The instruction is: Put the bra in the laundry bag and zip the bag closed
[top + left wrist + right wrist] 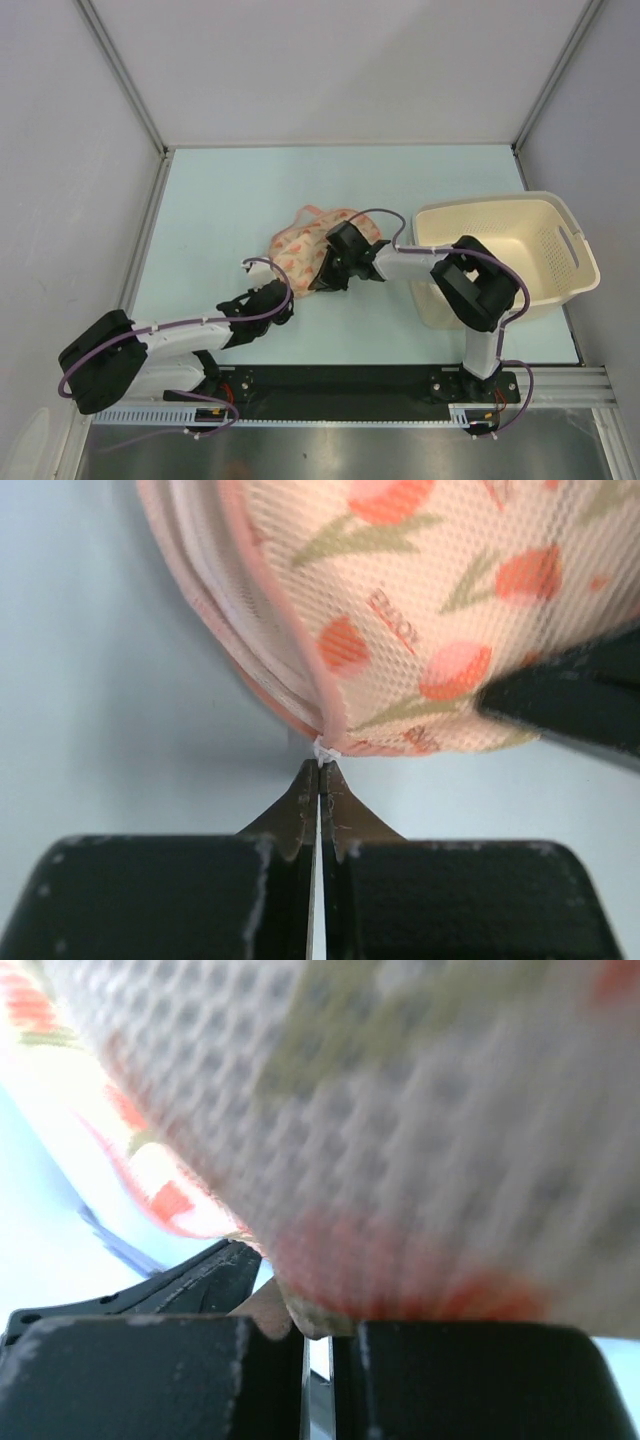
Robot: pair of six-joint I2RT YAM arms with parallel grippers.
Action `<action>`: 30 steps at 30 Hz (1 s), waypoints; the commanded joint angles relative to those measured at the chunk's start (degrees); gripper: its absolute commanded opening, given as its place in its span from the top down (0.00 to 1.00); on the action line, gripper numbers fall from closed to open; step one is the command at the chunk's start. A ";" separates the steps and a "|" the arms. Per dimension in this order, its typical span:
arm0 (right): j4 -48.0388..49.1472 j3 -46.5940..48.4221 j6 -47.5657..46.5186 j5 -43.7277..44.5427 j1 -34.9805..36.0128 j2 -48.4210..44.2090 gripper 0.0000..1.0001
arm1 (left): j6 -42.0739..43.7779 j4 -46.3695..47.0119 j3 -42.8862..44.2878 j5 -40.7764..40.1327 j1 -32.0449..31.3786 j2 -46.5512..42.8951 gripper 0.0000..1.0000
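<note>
The left end effector point(320, 772) is closed on a white tab point(325, 750) at the seam of the laundry bag point(440, 600), which lies straight ahead on the desk point(220, 200), its long axis slanting away rightward. The right end effector point(318, 1325) is clamped on the bag's near edge. The bra cannot be seen.

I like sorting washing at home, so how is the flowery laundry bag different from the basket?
The laundry bag is soft pink mesh with flowers; the basket is stiff, plain cream plastic. The laundry bag lies crumpled mid-table; the basket stands upright on the right. The left gripper and right gripper pinch the laundry bag; neither touches the basket. Both have tiny holes.
</note>
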 commanded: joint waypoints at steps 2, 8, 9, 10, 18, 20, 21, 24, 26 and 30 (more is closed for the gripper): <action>-18.49 12.90 -21.05 7.01 -3.47 4.37 1.00 | 2.67 -3.20 -3.08 7.57 1.03 0.52 1.00; -24.57 20.47 -26.16 6.06 -5.14 8.78 0.74 | 2.33 12.03 -2.32 18.67 0.95 2.18 1.00; -24.40 19.95 -25.72 4.13 -5.32 8.16 0.58 | 2.51 13.16 -1.61 19.21 0.95 3.49 1.00; -23.61 19.33 -25.11 3.42 -5.58 6.33 0.53 | 2.68 13.78 -0.90 20.00 0.95 4.03 1.00; -13.43 6.17 -15.71 -3.61 -4.88 -2.83 0.31 | 2.16 15.72 3.23 22.90 0.95 8.60 1.00; -10.61 4.66 -14.04 -4.84 -4.01 -2.57 0.34 | 2.07 16.16 3.23 23.34 0.95 8.60 1.00; -8.51 4.13 -13.86 -4.94 -3.83 -2.30 0.35 | 2.07 16.16 3.23 23.69 0.95 8.52 1.00; -6.12 4.82 -12.81 -6.78 -3.12 -0.20 0.44 | 1.02 16.69 2.27 23.52 0.95 7.55 1.00; -3.84 4.30 -11.75 -7.57 -2.77 0.16 0.48 | 0.75 17.39 1.92 23.61 0.95 6.67 1.00; 0.82 2.54 -8.41 -8.19 -3.12 0.77 0.74 | 0.75 18.10 1.48 23.79 0.95 5.97 1.00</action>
